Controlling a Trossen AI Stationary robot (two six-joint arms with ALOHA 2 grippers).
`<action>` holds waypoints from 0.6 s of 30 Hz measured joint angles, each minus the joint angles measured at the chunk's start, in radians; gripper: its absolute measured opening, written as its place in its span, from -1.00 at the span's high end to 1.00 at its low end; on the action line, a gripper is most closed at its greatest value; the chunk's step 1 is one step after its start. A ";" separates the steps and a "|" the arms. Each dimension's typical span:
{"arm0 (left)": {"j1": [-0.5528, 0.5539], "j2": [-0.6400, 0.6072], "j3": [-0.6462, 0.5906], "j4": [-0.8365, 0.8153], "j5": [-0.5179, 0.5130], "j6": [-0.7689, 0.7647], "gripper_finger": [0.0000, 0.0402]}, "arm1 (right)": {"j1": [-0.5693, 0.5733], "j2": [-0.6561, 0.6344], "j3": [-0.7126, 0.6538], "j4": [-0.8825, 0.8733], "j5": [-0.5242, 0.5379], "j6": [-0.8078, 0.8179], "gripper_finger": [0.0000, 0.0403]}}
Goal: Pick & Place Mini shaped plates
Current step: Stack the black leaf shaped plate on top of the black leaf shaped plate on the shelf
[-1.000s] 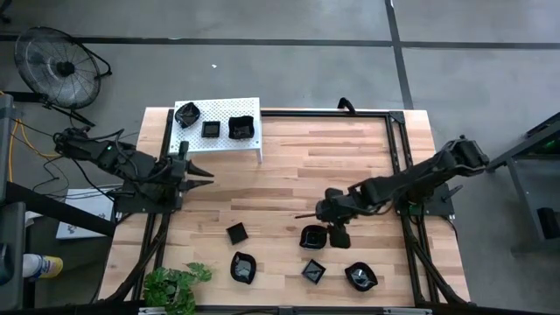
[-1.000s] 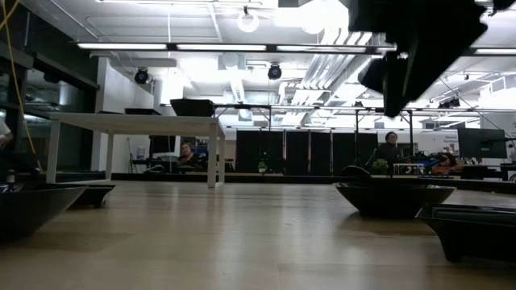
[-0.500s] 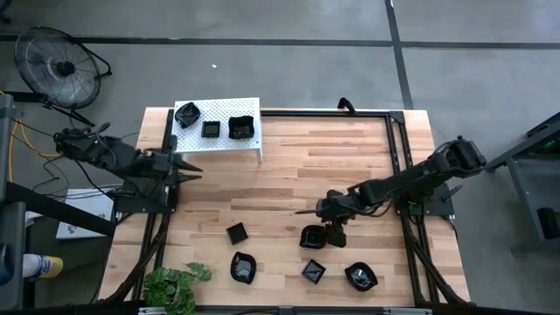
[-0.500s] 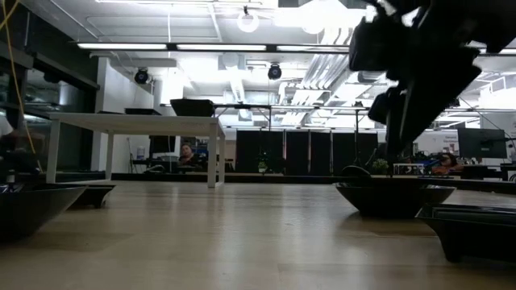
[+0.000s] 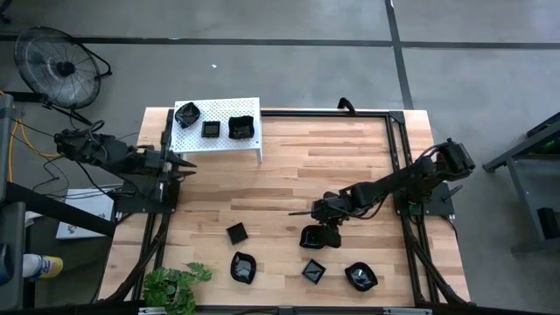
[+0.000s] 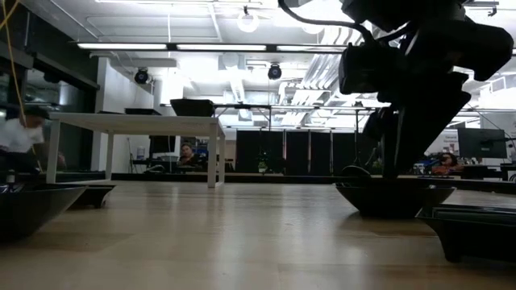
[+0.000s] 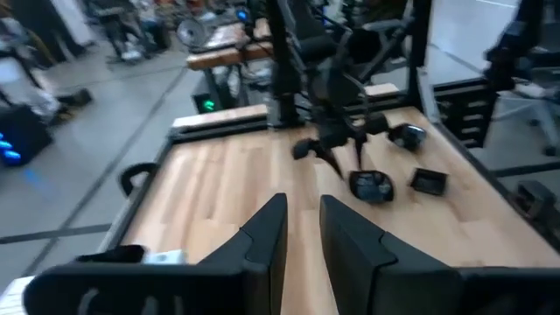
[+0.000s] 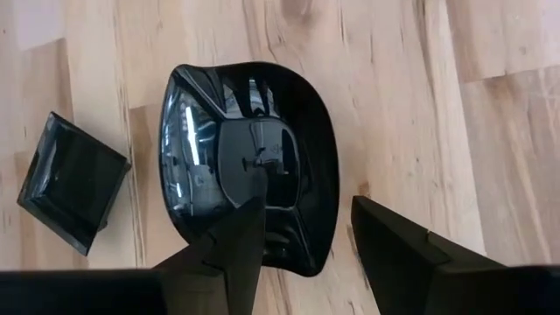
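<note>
Hovering right hand (image 8: pixel 302 232) straight over the rounded dish (image 8: pixel 249 162), fingers spread and empty, one over its bowl, one outside the rim; left hand (image 5: pixel 179 164) narrow, far off.

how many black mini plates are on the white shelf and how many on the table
8: three on the white shelf at; five on the table at, and under the right claw.

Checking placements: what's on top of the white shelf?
Three black mini plates sit in a row on the white shelf. Nothing else shows there; under it is hidden.
</note>
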 joint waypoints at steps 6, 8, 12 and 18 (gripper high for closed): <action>0.001 -0.038 0.000 0.000 -0.066 0.012 0.66 | 0.000 0.000 0.000 -0.002 -0.011 -0.005 0.17; 0.001 -0.039 0.000 0.000 -0.067 0.016 0.66 | 0.000 0.000 0.000 -0.005 -0.011 -0.017 0.17; 0.001 -0.036 0.000 -0.019 -0.065 0.007 0.66 | 0.001 0.000 -0.008 -0.006 -0.012 -0.026 0.17; 0.001 -0.035 0.000 -0.044 -0.065 -0.020 0.66 | 0.001 0.000 -0.014 0.001 -0.006 -0.037 0.17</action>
